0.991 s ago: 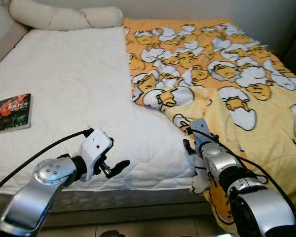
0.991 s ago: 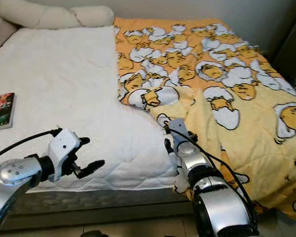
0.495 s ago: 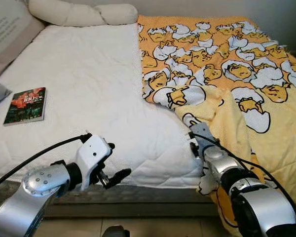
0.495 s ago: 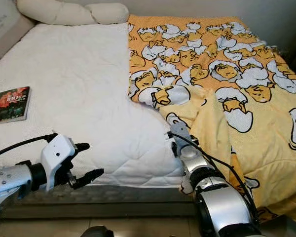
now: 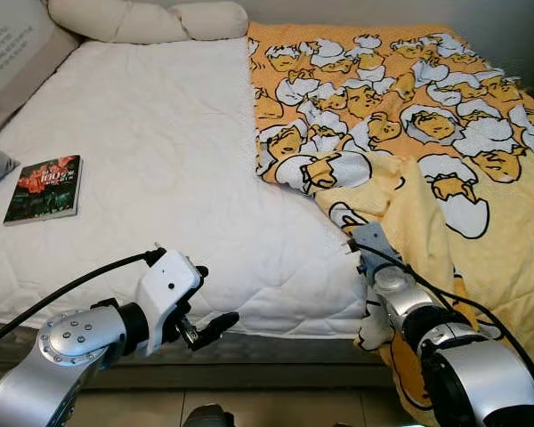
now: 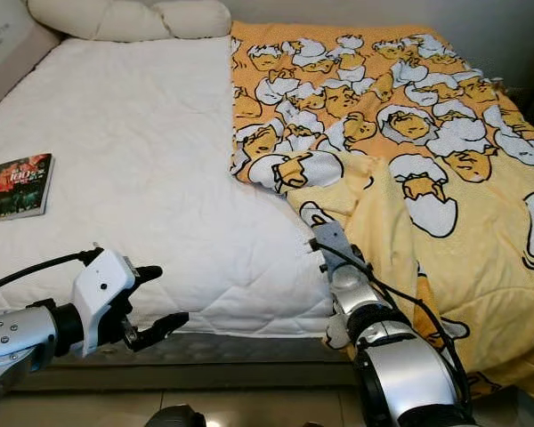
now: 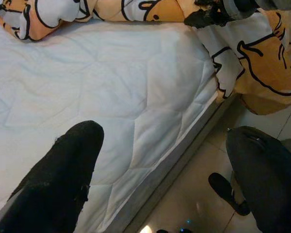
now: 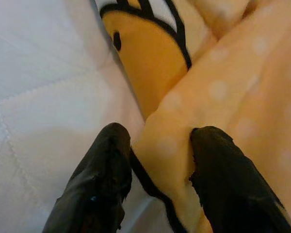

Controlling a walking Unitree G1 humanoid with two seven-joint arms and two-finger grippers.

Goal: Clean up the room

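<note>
At the bed's near edge, right gripper (image 8: 157, 160) has its 2 fingers (image 8: 99, 179) apart over the edge of the yellow duck-print blanket (image 5: 445, 178), which covers the right half of the white mattress (image 5: 151, 169) and hangs over the front. Left gripper (image 7: 160, 165) hovers spread wide, holding nothing, over the mattress front edge. Book (image 5: 43, 188) lies flat far left; pillows (image 5: 142, 18) at the head.
</note>
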